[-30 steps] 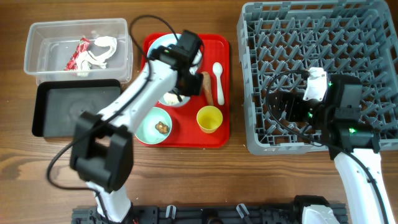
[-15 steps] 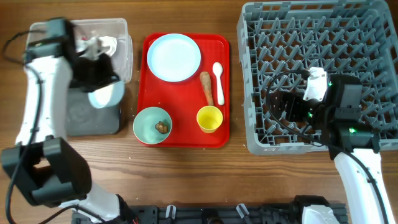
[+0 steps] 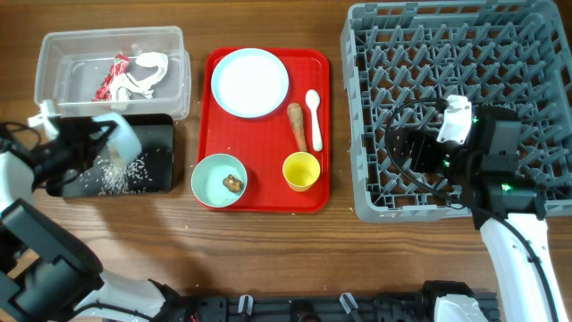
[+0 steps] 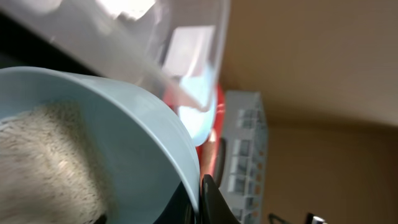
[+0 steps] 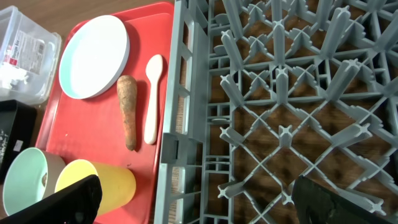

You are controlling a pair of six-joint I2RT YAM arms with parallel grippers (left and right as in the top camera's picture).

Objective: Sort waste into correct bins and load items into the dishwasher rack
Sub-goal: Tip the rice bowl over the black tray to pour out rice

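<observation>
White bowl [image 3: 122, 134] is pinched by the left gripper [image 3: 98, 145] and tipped over the black tray [image 3: 159, 148] — rice [image 3: 118, 175] directly below — right gripper [image 3: 404, 154] is spread, well apart.

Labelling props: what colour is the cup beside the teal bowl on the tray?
Yellow. The cup shows best in the overhead view.
</observation>
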